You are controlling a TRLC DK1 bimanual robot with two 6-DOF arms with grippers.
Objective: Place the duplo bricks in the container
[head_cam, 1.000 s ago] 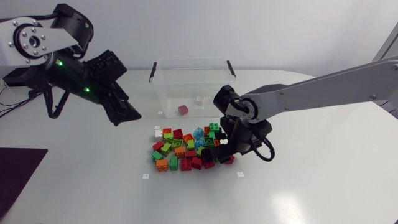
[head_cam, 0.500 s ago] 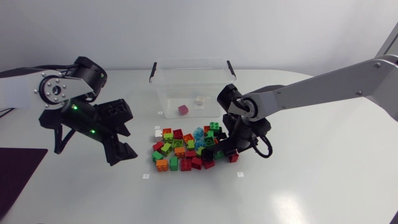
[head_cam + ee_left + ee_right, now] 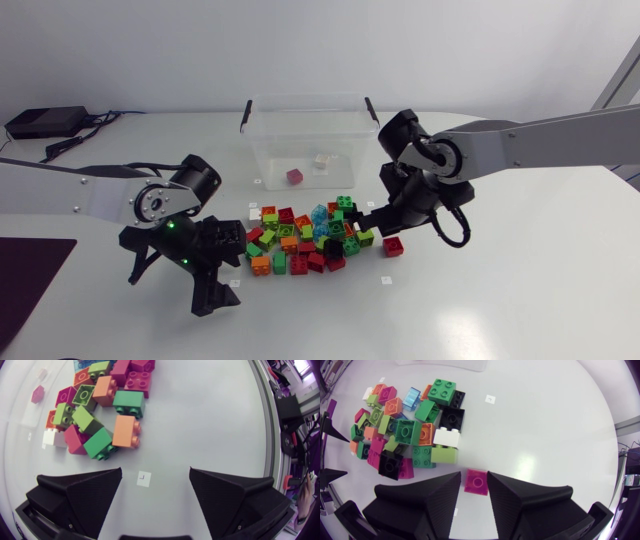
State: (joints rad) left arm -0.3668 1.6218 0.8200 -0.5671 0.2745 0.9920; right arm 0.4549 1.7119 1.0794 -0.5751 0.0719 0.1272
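— Where are the duplo bricks [image 3: 300, 238]?

— Most of them lie in a pile [image 3: 405, 430] on the table [image 3: 500, 300], just in front of the clear container [image 3: 305, 98]. Two small ones, a dark red brick [image 3: 294, 176] and a white brick [image 3: 320, 160], lie on the container's floor.

— And the left gripper [image 3: 225, 270]?

— It hangs low beside the pile's left edge, fingers spread wide and holding nothing. In the left wrist view only a small white marker [image 3: 143, 478] on the tabletop lies between them. An orange brick [image 3: 125, 430] and a green brick [image 3: 97, 444] are the nearest of the pile, ahead of the fingers.

— What about the right gripper [image 3: 378, 222]?

— It is at the pile's right edge. Its fingers are parted by a narrow gap and grasp nothing. A red-pink brick [image 3: 477, 481] shows through that gap. In the head view this brick lies alone on the table, just apart from the pile and near a lime brick [image 3: 365, 237].
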